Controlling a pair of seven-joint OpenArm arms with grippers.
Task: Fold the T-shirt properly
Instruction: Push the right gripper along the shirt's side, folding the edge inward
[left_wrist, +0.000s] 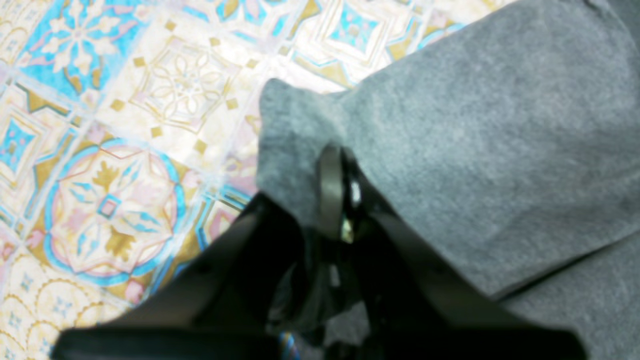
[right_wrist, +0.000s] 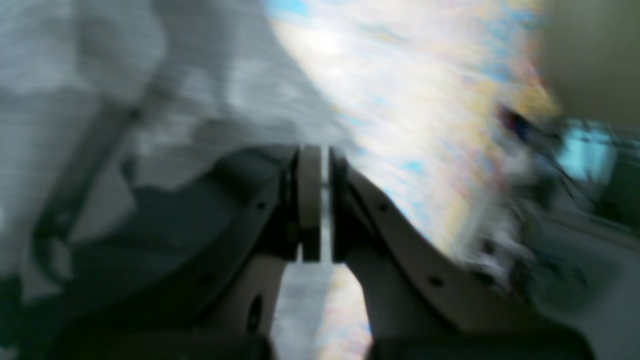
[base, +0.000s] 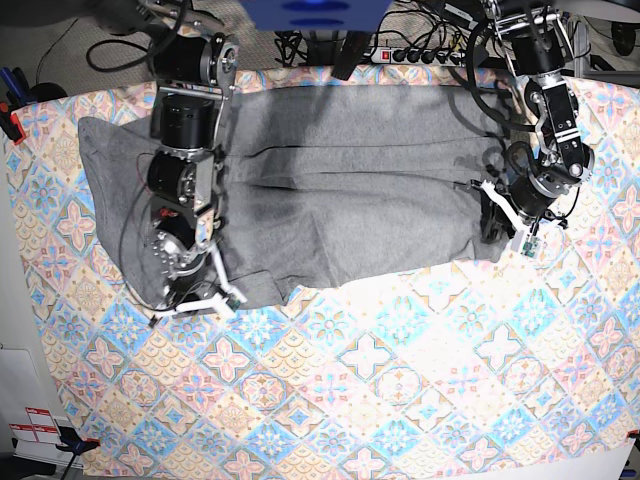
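Observation:
The grey T-shirt (base: 350, 200) lies spread across the far half of the table, over the patterned tablecloth (base: 400, 380). My left gripper (base: 497, 222) is at the shirt's right end. In the left wrist view this gripper (left_wrist: 334, 155) is shut on a raised corner of the T-shirt (left_wrist: 475, 150). My right gripper (base: 200, 295) sits at the shirt's near-left edge. The right wrist view is blurred. There my right gripper (right_wrist: 320, 155) has its pads almost together, only a thin pale gap between them, and the T-shirt (right_wrist: 100, 75) to the left.
A power strip and cables (base: 420, 50) run along the table's back edge. A red clamp (base: 10, 125) holds the tablecloth at the far left edge. Patterned tablecloth (left_wrist: 125, 125) shows beside the pinched corner.

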